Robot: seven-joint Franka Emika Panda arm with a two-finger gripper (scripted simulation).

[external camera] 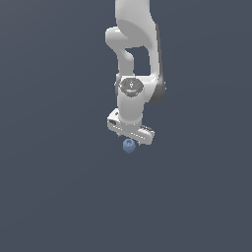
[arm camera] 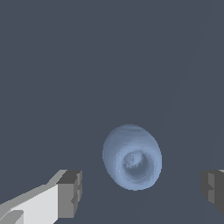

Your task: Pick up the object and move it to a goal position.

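The object (external camera: 129,145) is a small light-blue ball-like item with a darker dimple, lying on the dark grey floor. In the exterior view it sits just under the white gripper (external camera: 131,139), much narrower than the hand. In the wrist view the object (arm camera: 132,157) lies between the two fingertips, with a gap on each side. The gripper (arm camera: 142,190) is open and empty; one grey pad (arm camera: 70,193) and the other pad (arm camera: 214,189) stand wide apart, neither touching the object.
The white arm (external camera: 135,54) rises straight up above the hand. The plain dark grey floor (external camera: 59,187) surrounds the object on every side; no other thing shows.
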